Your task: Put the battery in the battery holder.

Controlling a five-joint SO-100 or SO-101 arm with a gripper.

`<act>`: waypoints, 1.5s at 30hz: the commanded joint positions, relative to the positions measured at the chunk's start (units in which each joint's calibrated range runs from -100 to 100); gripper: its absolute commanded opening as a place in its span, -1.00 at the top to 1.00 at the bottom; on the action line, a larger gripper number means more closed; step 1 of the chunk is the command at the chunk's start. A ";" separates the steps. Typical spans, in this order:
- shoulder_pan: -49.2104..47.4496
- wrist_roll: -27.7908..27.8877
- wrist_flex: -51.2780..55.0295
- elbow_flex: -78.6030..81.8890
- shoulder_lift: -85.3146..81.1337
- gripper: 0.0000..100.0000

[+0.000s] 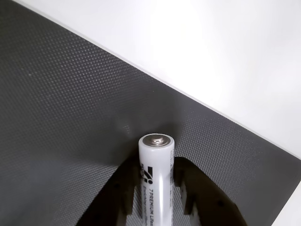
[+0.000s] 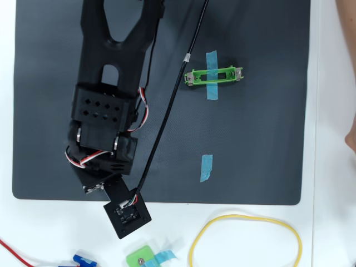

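The arm point(image 2: 108, 94) was matte black plastic, pierced with small diamond holes. Red-and-white wires point(image 2: 83, 158) looped beside it. A black cable point(image 2: 167, 111) ran to the square wrist camera point(image 2: 127, 214).

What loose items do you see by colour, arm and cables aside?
Green: 2, battery holder, small green piece
Blue: 3 tape strips
White-silver: 1 battery, in the claw
Total: 6

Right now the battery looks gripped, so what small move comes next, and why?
Probably swing the arm toward the green holder. In the wrist view the gripper pinches the battery above bare mat, while overhead the holder sits empty, taped down, well to the right of the arm.
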 commanded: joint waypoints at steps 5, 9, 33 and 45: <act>-5.41 2.28 0.42 8.85 -9.61 1.00; -9.88 3.07 0.07 21.54 -23.17 1.00; -37.48 17.46 0.07 57.39 -63.43 1.00; -49.21 15.43 0.07 63.39 -73.15 1.00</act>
